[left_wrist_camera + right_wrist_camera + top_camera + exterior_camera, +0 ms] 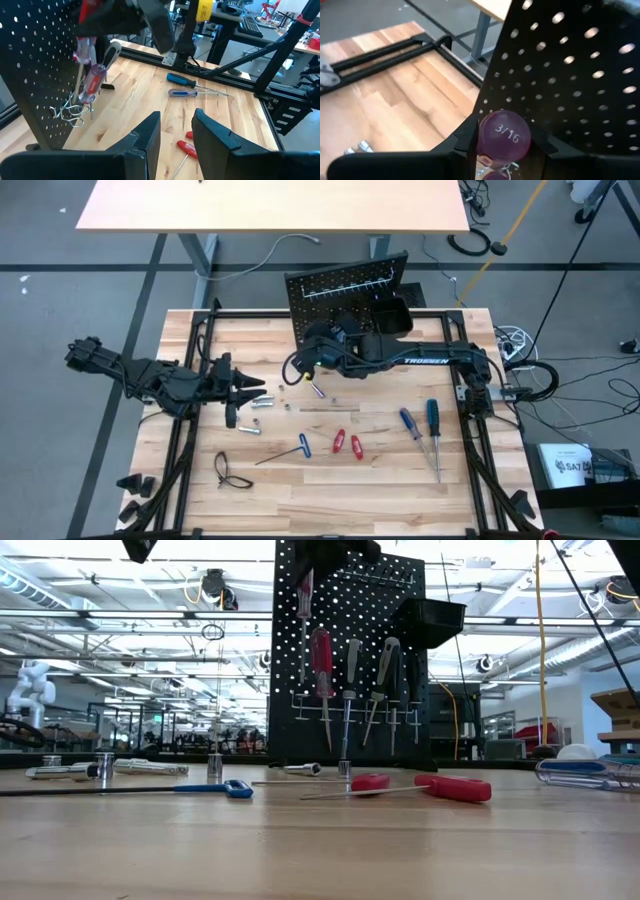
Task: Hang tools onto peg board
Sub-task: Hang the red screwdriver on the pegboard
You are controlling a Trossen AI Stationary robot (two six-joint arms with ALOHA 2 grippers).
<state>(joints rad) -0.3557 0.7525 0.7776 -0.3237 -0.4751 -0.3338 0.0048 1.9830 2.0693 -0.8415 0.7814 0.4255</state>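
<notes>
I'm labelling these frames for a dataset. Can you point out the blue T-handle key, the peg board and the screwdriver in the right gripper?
blue T-handle key [304, 444]: high view, on its blue handle.
peg board [345, 287]: high view, on its perforated panel.
screwdriver [504, 136]: right wrist view, on its handle's purple end cap.

Black perforated peg board [345, 295]; screwdriver [504, 136] seemingly purple-capped.
</notes>
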